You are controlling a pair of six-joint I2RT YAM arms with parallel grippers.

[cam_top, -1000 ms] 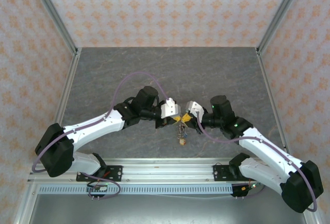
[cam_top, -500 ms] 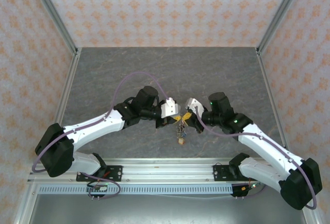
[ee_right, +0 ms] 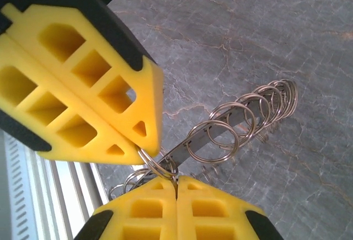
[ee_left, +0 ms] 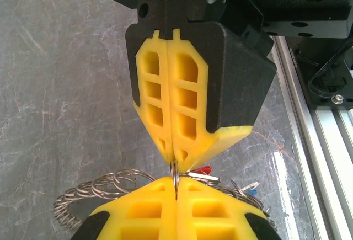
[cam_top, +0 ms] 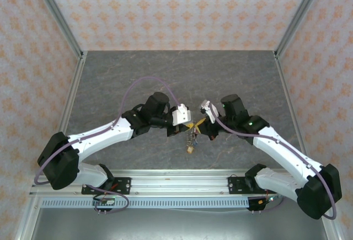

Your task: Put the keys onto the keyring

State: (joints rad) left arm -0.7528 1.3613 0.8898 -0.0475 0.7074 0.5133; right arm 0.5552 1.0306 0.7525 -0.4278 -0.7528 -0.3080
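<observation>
- Two grippers meet tip to tip over the near-centre of the grey stone-look tabletop (cam_top: 165, 74): the left gripper (cam_top: 190, 126) and the right gripper (cam_top: 200, 123). Each has its yellow pads pressed fully together.
- Left gripper: clamped on a thin wire loop of the keyring (ee_right: 237, 120), pinched at the very tips of the pads. In the left wrist view the wire stands upright between the two pairs of tips.
- Right gripper: clamped on the same loop, touching or just beside the left's hold (which of the two cannot be told). Two pinches this close probably serve to steady the wire and work a gap in it for a key to pass through.
- Keyring: carried between the two grippers and apparently raised off the table. Its coil-like rim of small wire loops trails away from the pinch, with the far end unsupported.
- Keys (cam_top: 190, 140): a small cluster hanging just below the meeting point, a yellowish one lowest. A red-headed key (ee_left: 204, 170) and a blue-headed key (ee_left: 252, 191) sit close behind the left pads. They are kept near the pinch, presumably so that threading needs little travel. Which keys are already on the ring is too fine to tell.
</observation>
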